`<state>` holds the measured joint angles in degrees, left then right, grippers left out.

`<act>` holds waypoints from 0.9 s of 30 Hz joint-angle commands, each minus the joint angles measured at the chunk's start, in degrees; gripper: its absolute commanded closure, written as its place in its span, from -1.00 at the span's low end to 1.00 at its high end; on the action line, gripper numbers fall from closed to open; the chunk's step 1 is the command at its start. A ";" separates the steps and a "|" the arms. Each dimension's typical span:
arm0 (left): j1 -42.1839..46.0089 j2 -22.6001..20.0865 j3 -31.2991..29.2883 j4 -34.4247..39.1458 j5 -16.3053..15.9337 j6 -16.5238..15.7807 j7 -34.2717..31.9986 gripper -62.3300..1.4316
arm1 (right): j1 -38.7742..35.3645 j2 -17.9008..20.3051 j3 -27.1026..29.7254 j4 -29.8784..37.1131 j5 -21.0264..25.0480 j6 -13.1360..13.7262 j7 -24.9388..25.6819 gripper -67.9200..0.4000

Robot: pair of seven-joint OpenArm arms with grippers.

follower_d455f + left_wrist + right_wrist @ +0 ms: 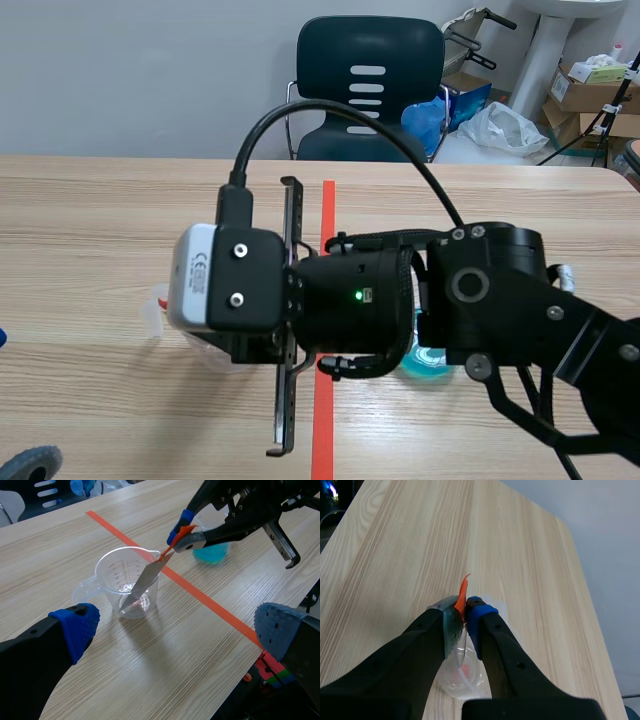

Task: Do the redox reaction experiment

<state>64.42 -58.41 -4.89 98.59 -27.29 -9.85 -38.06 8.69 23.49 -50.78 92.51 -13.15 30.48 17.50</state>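
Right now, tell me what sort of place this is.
Probably a makeshift lab or storeroom set up for robot trials: a wooden table where the right gripper holds a metal strip in a clear measuring cup, a dark chair behind it, and cardboard boxes piled beyond.

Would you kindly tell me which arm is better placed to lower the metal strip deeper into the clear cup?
Right. The right gripper is shut on the metal strip, whose lower end sits inside the clear cup. The left gripper is open, empty, and short of the cup.
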 commanded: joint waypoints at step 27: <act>0.17 0.44 0.04 0.70 -0.13 -0.11 -1.18 -1.00 | 0.96 0.98 7.30 0.22 16.00 -0.44 -0.63 0.96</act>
<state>64.42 -58.41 -4.89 98.59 -27.29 -9.85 -38.06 8.69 24.32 -43.72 92.51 1.61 30.48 16.36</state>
